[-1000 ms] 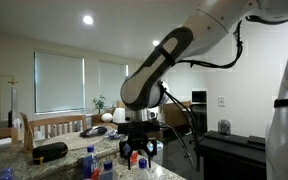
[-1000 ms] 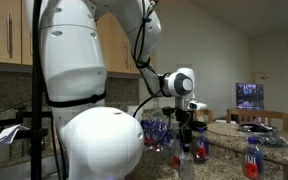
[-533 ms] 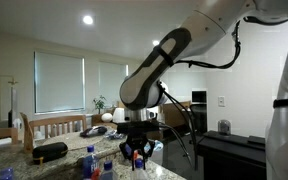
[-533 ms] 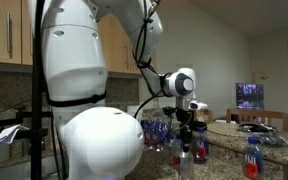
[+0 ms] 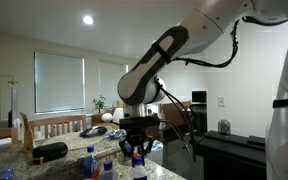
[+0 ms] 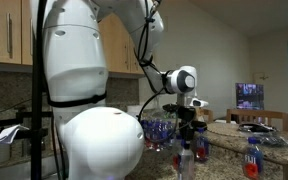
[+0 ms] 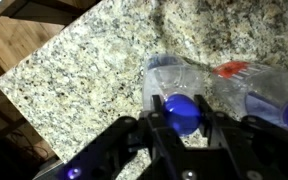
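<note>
Closing is the change: a second ago the fingers were standing spread above the bottles, and now they are drawn in, pinching one bottle at its capped top, while the arm is hardly shifting.

Far left in an exterior view, a black case is lying on the counter. Right of it, loose bottles are standing, and then the gripper is hanging straight down among them.

In the wrist view the counter is filling the left side. The held bottle is sitting in the middle, with its blue cap between the dark fingers. A red-labelled neighbour is standing just beside it on the right, possibly touching.

The grasp looks to be the step in hand, and it appears complete. Any lift would call for a straight upward pull, slow enough that the clear, light bottle is not slipping and the neighbours are not being knocked.
</note>
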You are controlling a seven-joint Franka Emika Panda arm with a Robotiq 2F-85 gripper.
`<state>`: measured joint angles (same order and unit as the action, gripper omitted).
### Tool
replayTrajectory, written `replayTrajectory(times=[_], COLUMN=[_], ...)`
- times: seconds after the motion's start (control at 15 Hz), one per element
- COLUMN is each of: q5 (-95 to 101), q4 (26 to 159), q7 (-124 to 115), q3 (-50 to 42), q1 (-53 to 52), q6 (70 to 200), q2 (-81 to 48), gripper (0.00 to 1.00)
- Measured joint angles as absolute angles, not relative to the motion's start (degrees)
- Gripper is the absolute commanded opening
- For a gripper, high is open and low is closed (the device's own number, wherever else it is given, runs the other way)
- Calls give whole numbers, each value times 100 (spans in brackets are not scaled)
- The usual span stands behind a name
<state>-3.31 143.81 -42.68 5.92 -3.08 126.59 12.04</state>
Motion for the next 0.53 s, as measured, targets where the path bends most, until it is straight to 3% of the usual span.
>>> replayTrajectory(times=[0.53], q5=[21], q4=[13238], q7=[-3027], q3=[504], q1=[-306], q6=[11036], q2=[1308], gripper=[14])
